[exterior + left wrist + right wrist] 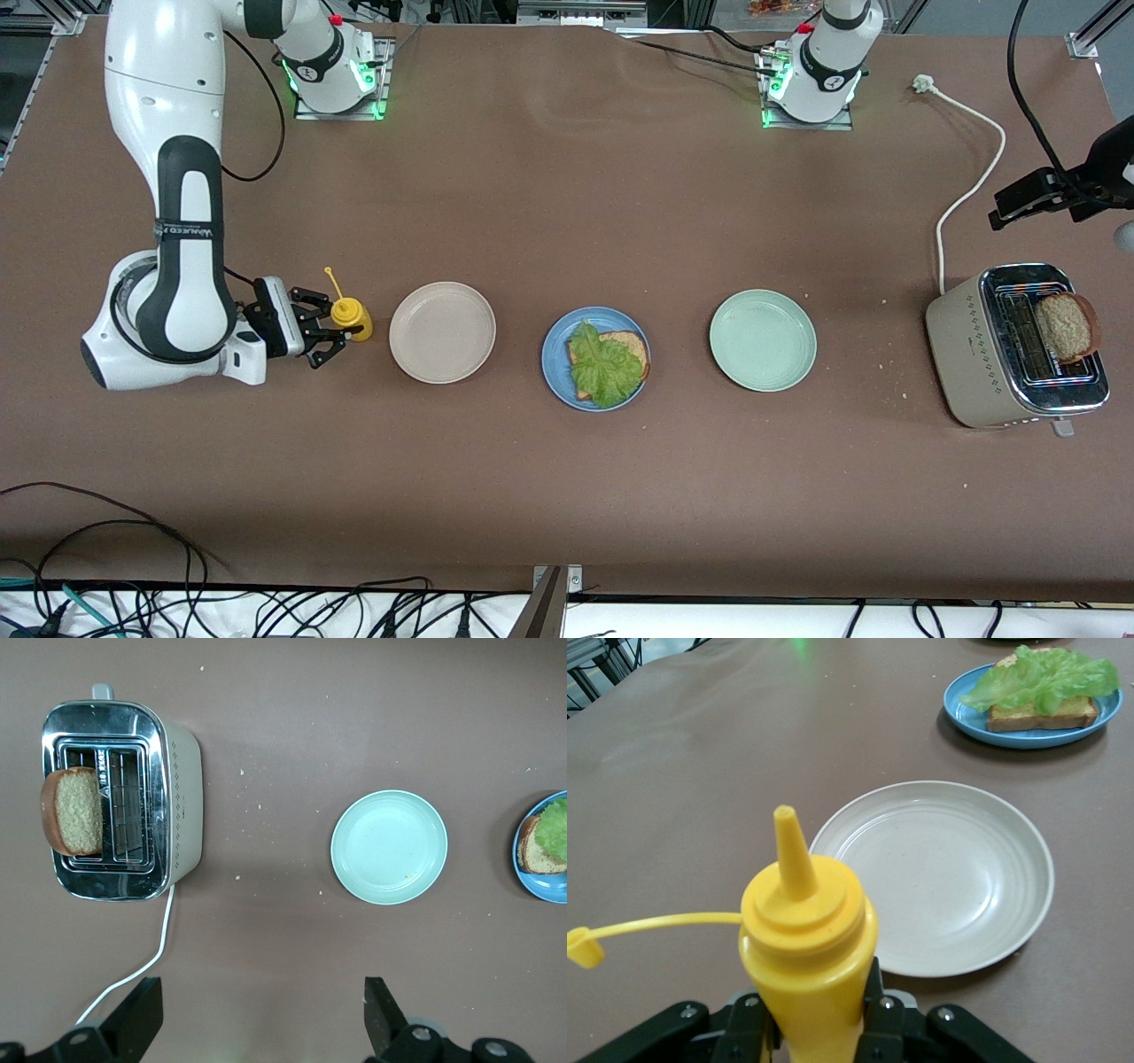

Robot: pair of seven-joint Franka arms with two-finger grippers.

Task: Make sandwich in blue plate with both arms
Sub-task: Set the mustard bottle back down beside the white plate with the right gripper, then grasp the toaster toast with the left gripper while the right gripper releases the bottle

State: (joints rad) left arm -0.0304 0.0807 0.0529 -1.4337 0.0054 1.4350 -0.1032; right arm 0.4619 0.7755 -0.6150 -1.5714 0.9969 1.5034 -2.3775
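Bread slice (620, 347) with lettuce leaf (605, 365) on top, lying in blue plate (556, 363) at mid-counter (567, 195), between beige plate (442, 332) and pale green plate (762, 340). Well apart from both hands. Right hand (330, 334) down at the right arm's end of the counter, just beside the beige plate, clamped around a yellow squeeze bottle (351, 319), upright, cap flipped off on its tether. Left hand (257, 1019) up over the counter near the toaster (974, 354), fingers (379, 1010) spread wide, gripping nothing. Second bread slice (1066, 326) standing in a toaster slot at the left arm's end, past the green plate from the sandwich.
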